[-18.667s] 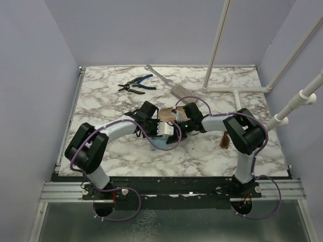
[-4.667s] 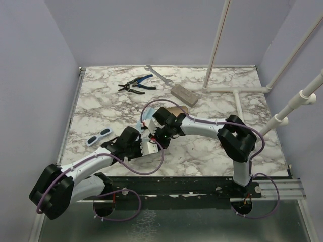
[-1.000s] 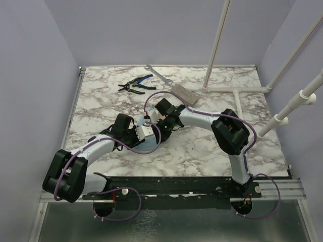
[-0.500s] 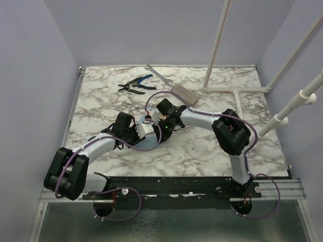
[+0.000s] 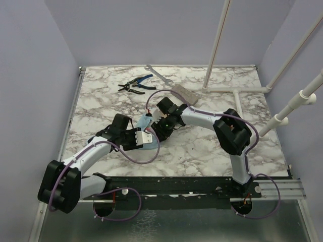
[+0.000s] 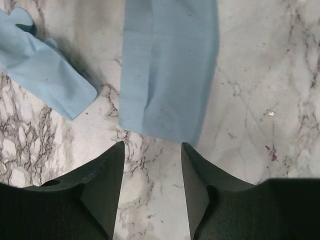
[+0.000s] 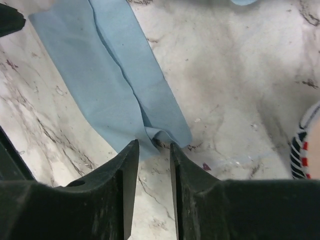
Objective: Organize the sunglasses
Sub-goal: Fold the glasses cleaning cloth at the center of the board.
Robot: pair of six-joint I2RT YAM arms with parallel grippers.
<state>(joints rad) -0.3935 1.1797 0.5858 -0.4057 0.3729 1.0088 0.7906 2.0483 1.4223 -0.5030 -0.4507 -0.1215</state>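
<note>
Fingers (image 6: 100,185) parted on both grippers, nothing grasped.
Left gripper (image 6: 152,147) and right gripper (image 7: 152,147) hang low over the marble table (image 6: 260,100), tips at the edges of a flat blue cloth (image 6: 167,65); where the sunglasses lie cannot be told.

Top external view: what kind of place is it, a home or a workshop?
Most likely a robot test cell in a lab: a marble-patterned table boxed in by plain lilac walls, white pipe framing, and pliers near the far edge.
</note>
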